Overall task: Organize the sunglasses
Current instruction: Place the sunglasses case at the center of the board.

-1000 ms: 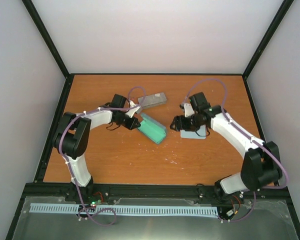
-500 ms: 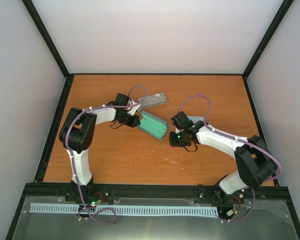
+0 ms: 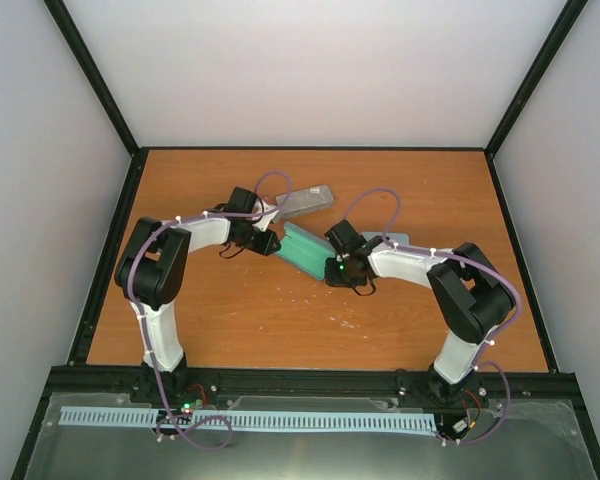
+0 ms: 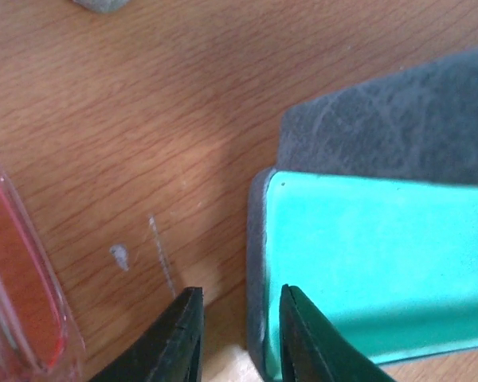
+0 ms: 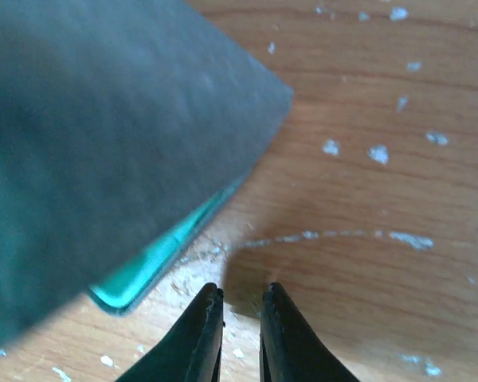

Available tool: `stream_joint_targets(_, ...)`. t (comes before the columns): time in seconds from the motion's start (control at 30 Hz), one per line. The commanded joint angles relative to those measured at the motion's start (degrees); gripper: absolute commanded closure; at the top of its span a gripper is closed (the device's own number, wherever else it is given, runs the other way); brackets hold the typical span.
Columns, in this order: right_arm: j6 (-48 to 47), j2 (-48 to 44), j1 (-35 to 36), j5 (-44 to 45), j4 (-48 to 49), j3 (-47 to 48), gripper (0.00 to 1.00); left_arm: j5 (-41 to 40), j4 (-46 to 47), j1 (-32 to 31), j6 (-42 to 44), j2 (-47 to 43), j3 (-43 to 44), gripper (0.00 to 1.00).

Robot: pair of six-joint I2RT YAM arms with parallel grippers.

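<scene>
My right gripper (image 5: 242,291) has swung left off the cloth (image 3: 398,239) to the near right corner of the open case (image 3: 302,250), its fingers almost together on nothing. My left gripper (image 4: 240,301) has just parted slightly at the case's left rim (letting go, I judge). The case is readied, not filled. Only the left wrist view shows the sunglasses (image 4: 20,286), lying just left of the case; from above I cannot make them out.

A robotics lab test cell; plain white walls (image 3: 310,70) in a black frame (image 3: 91,75) enclose a wooden table (image 3: 230,320); slotted cable duct (image 3: 280,421) in front.
</scene>
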Motion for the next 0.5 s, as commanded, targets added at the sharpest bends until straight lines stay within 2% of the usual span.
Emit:
stream_joint_targets(0.0, 0.82, 1.81, 0.52, 2.31, 1.37, 2.34, 0.86, -2.26, -0.92, -0.25, 0.51, -2.44, -1.69, 0.69)
stream_joint_targets(0.47, -1.32, 7.09, 0.5, 5.83, -1.99, 8.54, 0.85, 2.04, -0.54, -0.94, 1.14, -5.32, -5.71, 0.72)
